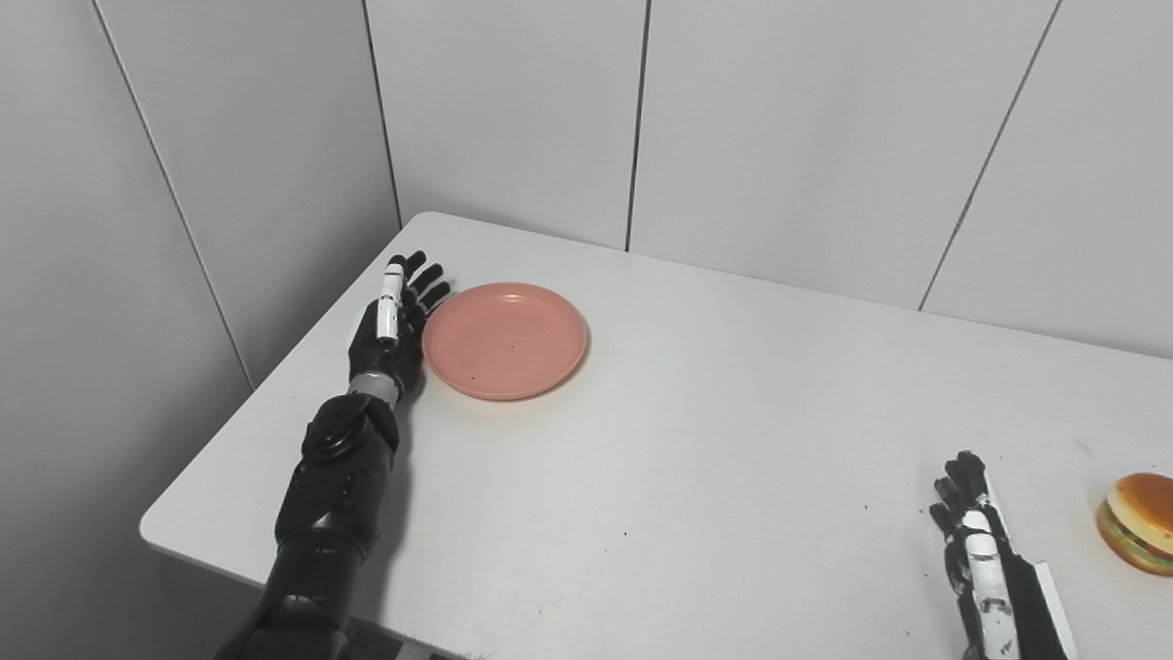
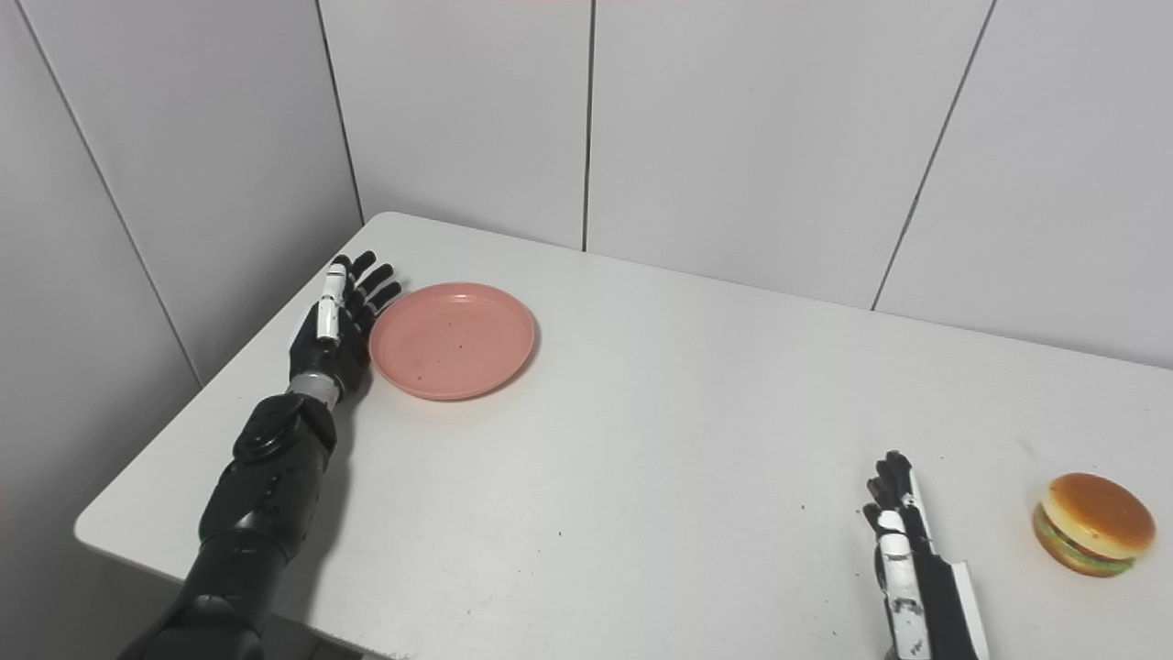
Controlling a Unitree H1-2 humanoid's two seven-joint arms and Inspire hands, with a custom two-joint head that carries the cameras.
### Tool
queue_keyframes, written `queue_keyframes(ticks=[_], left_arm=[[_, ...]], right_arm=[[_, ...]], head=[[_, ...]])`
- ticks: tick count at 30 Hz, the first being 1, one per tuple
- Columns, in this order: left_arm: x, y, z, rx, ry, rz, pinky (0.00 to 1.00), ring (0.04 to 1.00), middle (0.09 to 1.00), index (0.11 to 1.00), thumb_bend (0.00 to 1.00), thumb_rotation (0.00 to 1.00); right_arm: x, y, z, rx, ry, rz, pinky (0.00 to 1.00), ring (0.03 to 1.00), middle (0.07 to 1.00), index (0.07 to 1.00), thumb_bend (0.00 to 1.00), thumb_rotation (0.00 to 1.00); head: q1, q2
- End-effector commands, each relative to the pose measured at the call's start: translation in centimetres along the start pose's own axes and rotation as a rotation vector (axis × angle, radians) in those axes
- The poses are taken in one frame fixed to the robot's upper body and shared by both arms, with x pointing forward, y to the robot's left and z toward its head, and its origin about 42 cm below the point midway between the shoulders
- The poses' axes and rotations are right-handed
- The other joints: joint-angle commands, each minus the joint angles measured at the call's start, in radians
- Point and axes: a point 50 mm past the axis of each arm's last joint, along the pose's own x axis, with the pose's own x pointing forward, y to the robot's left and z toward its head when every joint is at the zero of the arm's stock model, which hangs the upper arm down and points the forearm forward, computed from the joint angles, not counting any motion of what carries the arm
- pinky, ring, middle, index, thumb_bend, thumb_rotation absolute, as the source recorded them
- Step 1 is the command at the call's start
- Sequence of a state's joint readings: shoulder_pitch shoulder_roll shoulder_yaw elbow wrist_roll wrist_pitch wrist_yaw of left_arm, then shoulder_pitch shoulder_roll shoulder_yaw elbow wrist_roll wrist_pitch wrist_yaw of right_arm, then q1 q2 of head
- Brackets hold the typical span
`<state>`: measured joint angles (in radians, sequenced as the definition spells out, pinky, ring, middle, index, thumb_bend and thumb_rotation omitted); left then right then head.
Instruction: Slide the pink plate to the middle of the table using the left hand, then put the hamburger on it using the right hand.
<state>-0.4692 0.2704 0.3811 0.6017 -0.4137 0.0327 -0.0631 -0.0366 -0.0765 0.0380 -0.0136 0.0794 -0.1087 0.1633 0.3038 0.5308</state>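
The pink plate lies flat and empty on the white table's far left part. My left hand is open, fingers stretched, standing on edge right against the plate's left rim; I cannot tell if it touches. The hamburger sits on the table's right part, also in the right eye view. My right hand is open and empty, low at the front right, a hand's width left of the hamburger.
Grey wall panels stand close behind and to the left of the table. The table's rounded left corner and front edge are near my left arm.
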Motion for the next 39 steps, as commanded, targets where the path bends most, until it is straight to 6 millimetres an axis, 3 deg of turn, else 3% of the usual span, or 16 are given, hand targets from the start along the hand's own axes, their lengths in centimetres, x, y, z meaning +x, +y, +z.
queue_keyframes(ticks=[1, 8, 13, 39], left_arm=[[0.4, -1.7, -0.3, -0.029, 0.041, -0.025, 0.91, 0.877, 0.883, 0.887, 0.38, 1.00], [0.1, -3.1, -0.9, -0.069, 0.059, -0.063, 0.87, 0.879, 0.889, 0.888, 0.36, 1.00], [0.0, -4.1, -1.5, -0.079, 0.065, -0.099, 0.91, 0.880, 0.889, 0.883, 0.36, 1.00], [-2.6, -10.4, -5.6, -0.157, 0.177, -0.254, 0.90, 0.886, 0.896, 0.889, 0.37, 1.00]], right_arm=[[-1.0, 0.3, -1.7, 0.019, 0.057, -0.008, 1.00, 0.996, 1.000, 1.000, 0.11, 1.00], [-0.9, 0.5, -1.6, 0.015, 0.064, -0.008, 1.00, 0.999, 1.000, 1.000, 0.13, 1.00], [-0.9, 0.8, -1.4, 0.024, 0.065, -0.016, 1.00, 0.991, 1.000, 1.000, 0.12, 1.00], [-0.6, 1.7, -1.1, 0.019, 0.062, -0.030, 1.00, 0.981, 0.995, 0.997, 0.15, 1.00]], head=[[-0.001, 0.004], [-0.019, 0.015], [-0.032, 0.025], [-0.103, 0.055]])
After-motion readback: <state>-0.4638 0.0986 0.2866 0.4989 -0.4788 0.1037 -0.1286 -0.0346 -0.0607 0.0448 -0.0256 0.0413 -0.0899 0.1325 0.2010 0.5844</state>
